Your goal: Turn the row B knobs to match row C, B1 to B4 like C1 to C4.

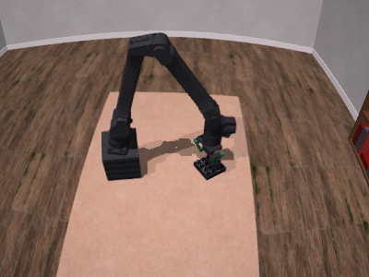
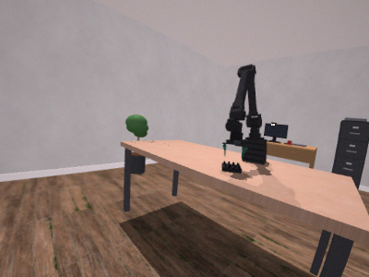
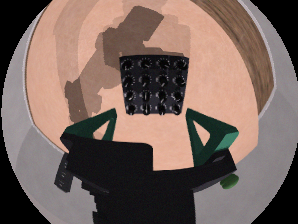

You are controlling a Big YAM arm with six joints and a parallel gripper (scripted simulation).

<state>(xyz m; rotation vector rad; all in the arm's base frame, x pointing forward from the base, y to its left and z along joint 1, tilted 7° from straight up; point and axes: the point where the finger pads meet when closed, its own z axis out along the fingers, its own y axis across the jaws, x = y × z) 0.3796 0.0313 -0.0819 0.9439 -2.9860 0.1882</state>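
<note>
Hovering with its green fingers spread wide and nothing between them, the end effector [image 1: 209, 147] [image 2: 234, 150] [image 3: 151, 122] seems placed to look before it touches: the gap is far broader than any one knob, so I judge this a lining-up pose, not a grasp. From the wrist, the knob box [image 1: 207, 166] [image 2: 231, 169] [image 3: 154, 89] lies just beyond the fingertips and centred between them, standing level on the tabletop [image 1: 161, 222] [image 2: 194, 159] [image 3: 215, 75], no finger seeming to touch it. Its grid runs nearly square to the finger line (handy, since a knob pinched squarely should turn without dragging its neighbours). The white lines are too small for me to read which mark each knob points at, and I cannot tell which edge carries the socket, so how far row B already matches row C stays open. Behind and above the end effector, the arm [image 1: 191, 80] [image 2: 240, 94] folds high and comes down steeply, presumably to keep its links clear of the box. Next would come a descent onto one row B knob, with the fingers narrowed first; coming down this wide could catch other rows.
</note>
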